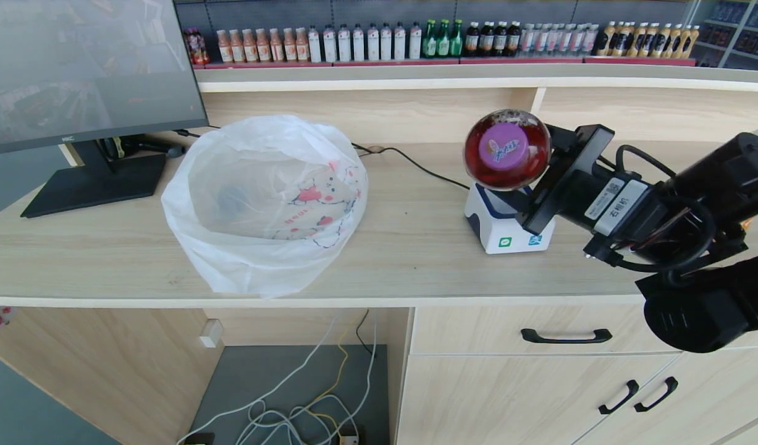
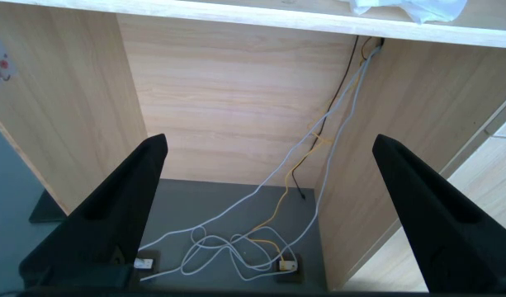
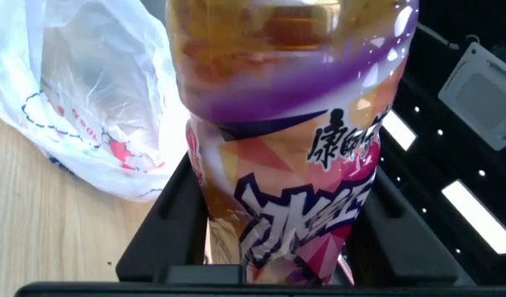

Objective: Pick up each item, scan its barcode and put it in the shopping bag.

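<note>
Red plastic bottle (image 1: 507, 149) clamped in right tool (image 3: 277, 235) above boxy white scanner (image 1: 505, 232); left tool (image 2: 269, 153) apart

The right arm (image 1: 718, 185) is black, built of glossy rounded segments, with thin black cables (image 1: 644, 156) looping loosely around its wrist. Two white labels (image 1: 626, 209) sit on the wrist housing, one bearing a small square code. A flat black plate (image 1: 570, 167) fronts the housing. The right claw (image 3: 286, 247) has broad black fingers (image 3: 166, 227). The left claw (image 2: 269, 219) has two matte black, wedge-shaped fingers (image 2: 112, 223) tapering towards their tips.
</note>
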